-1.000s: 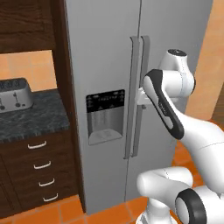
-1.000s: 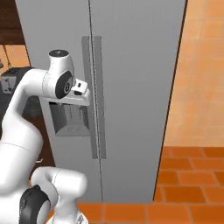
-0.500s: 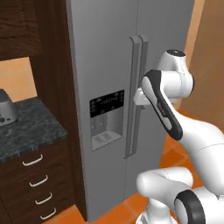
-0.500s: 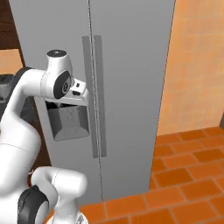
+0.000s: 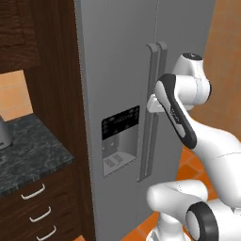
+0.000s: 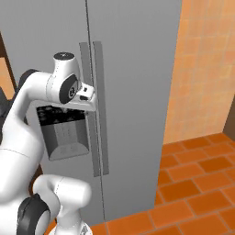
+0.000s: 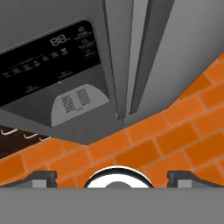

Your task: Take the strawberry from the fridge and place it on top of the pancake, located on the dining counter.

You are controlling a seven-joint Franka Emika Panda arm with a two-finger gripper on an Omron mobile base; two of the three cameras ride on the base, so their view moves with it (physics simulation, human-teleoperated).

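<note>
A tall grey fridge (image 5: pixel 117 70) stands shut, its two long handles (image 5: pixel 151 108) side by side down the middle. The black dispenser panel (image 5: pixel 120 123) sits on the left door, at about eight o'clock from the white arm's claw (image 6: pixel 88 97). The claw hangs just in front of the handles, its fingers (image 7: pixel 43 178) spread wide apart and holding nothing. At nine o'clock from the fridge is a dark speckled counter (image 5: pixel 28 157) over wooden drawers (image 5: pixel 37 212). Orange floor tiles (image 6: pixel 197 183) lie below.
</note>
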